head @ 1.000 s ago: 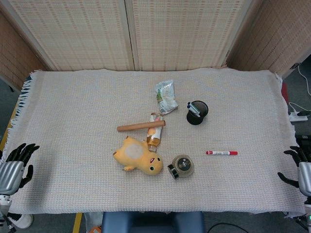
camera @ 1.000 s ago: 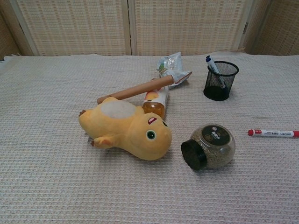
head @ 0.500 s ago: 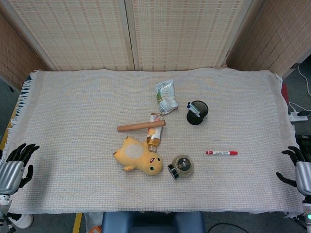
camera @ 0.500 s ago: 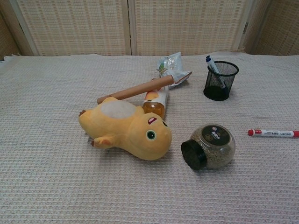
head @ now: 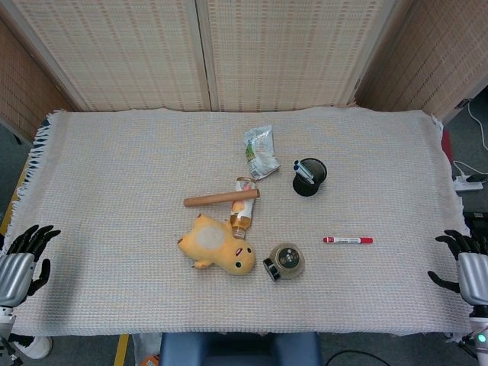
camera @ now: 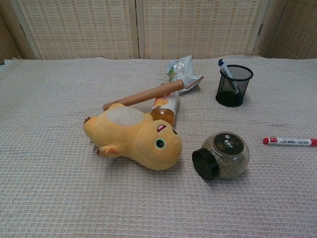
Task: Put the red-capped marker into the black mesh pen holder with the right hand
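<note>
Standing upright right of centre, the black mesh pen holder [head: 309,176] contains one blue-capped pen [camera: 227,72], the red-capped marker [head: 348,240] lies flat near and right of it, a lidded jar [camera: 222,155] holds dark granules, and the right hand [head: 467,269] and left hand [head: 20,263] rest empty, fingers spread.
</note>
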